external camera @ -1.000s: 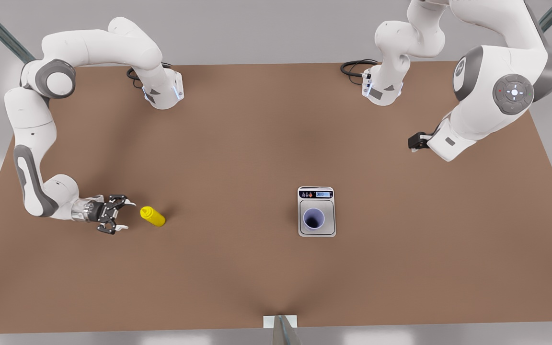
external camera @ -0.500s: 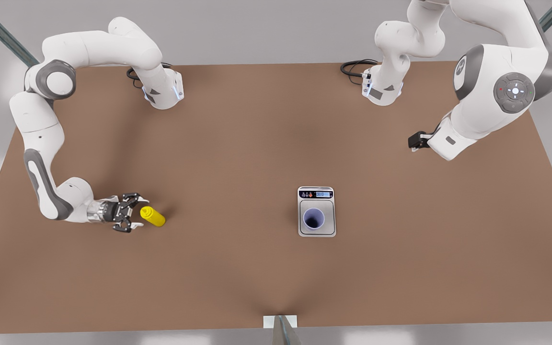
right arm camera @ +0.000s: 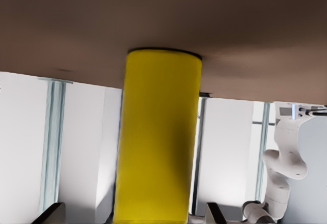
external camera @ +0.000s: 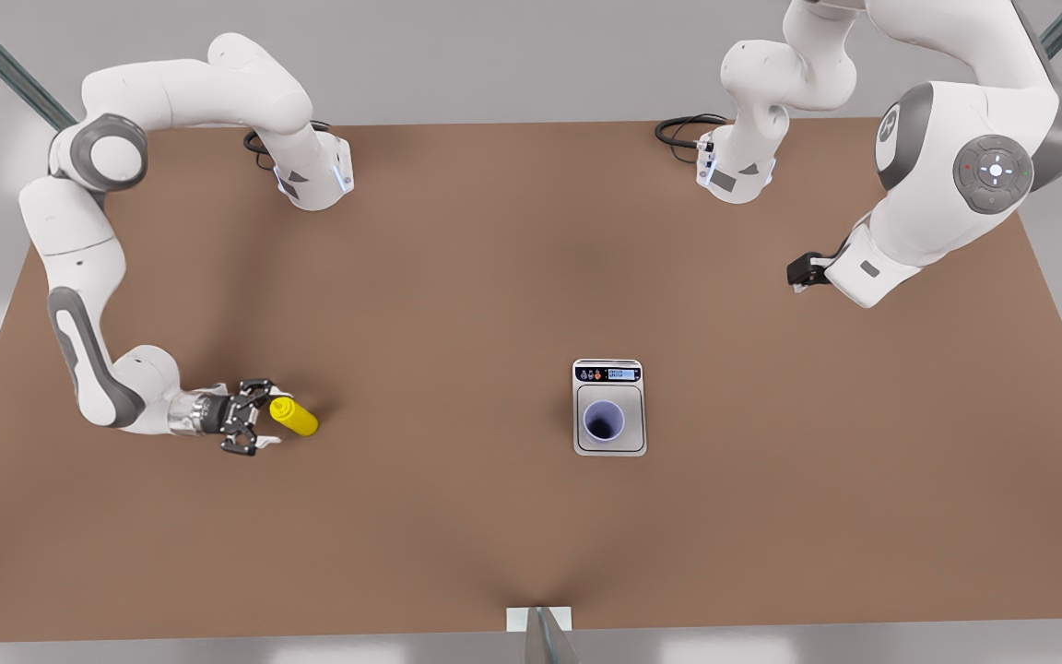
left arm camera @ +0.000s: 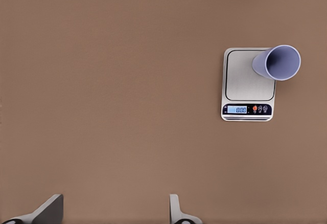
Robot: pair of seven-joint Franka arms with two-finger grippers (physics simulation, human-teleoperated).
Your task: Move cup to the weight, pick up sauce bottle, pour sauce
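The right gripper, its fingers spread wide, flanks the nozzle end of the small bright yellow plastic squeeze bottle on the brown table at the front view's left; its two fingertips stand apart either side of the yellow cylinder; the small lavender tapered cup stands on the flat white-and-grey kitchen scale near the centre; the left gripper, fingers parted and holding nothing, waits raised at the front view's right, well apart from the scale.

A brown table carries the arms' two bases along its far edge. The yellow bottle stands at the front view's left; the scale lies right of centre, well apart from it.
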